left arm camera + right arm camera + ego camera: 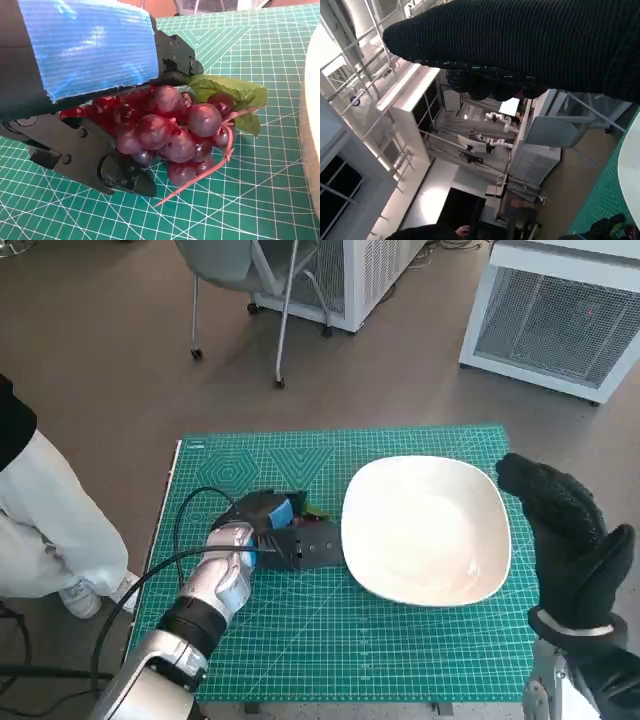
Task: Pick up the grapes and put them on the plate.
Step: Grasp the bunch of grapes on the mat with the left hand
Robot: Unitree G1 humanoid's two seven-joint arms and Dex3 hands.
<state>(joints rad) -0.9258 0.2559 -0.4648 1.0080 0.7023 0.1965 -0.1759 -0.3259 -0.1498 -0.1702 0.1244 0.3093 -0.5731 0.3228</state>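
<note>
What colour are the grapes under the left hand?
Dark red to purple grapes, with a green leaf; clearest in the left wrist view.

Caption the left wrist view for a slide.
Left hand closes around the red grapes on the green cutting mat.

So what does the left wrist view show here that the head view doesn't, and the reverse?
Only the left wrist view shows the grapes clearly: dark red, with a green leaf, under the left hand, fingers at the bunch. Only the head view shows the whole white plate, bare, and the gloved right hand raised beside it. Both share the green cutting mat.
</note>
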